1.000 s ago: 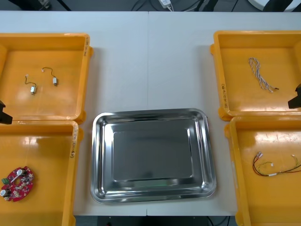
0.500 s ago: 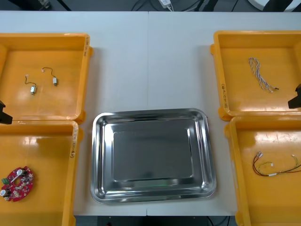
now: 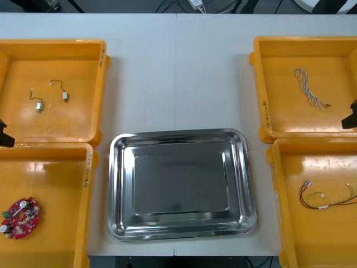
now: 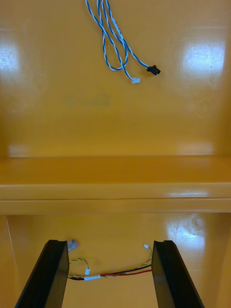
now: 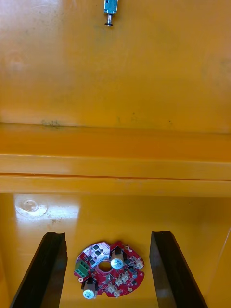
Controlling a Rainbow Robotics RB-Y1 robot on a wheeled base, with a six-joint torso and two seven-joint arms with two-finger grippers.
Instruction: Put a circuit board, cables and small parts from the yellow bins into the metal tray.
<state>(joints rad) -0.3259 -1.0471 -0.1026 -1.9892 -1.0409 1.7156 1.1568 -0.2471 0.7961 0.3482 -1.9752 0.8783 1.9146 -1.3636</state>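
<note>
Evidently the round red circuit board (image 5: pixel 108 276) is framed btwn the spread fingers of the left gripper (image 5: pixel 107 236), flat on the floor of the near-left yellow plastic bin (image 3: pixel 50 146); a move toward the near side is needed before the descent. The right gripper (image 4: pixel 109 243), fingers also apart, is poised over the near edge of the far-right bin, short of the thin red and yellow cable (image 4: pixel 110 274) in the near-right bin (image 3: pixel 277 195), its long axis spanning the finger gap. Two small metal parts (image 3: pixel 39 105) w/ leads are seen in the far-left bin (image 3: pixel 56 42), and a twisted blue and white cable (image 4: pixel 113 43) in the far-right bin (image 3: pixel 257 84). The shiny rectangular metal tray (image 3: pixel 181 134) is bare.
</note>
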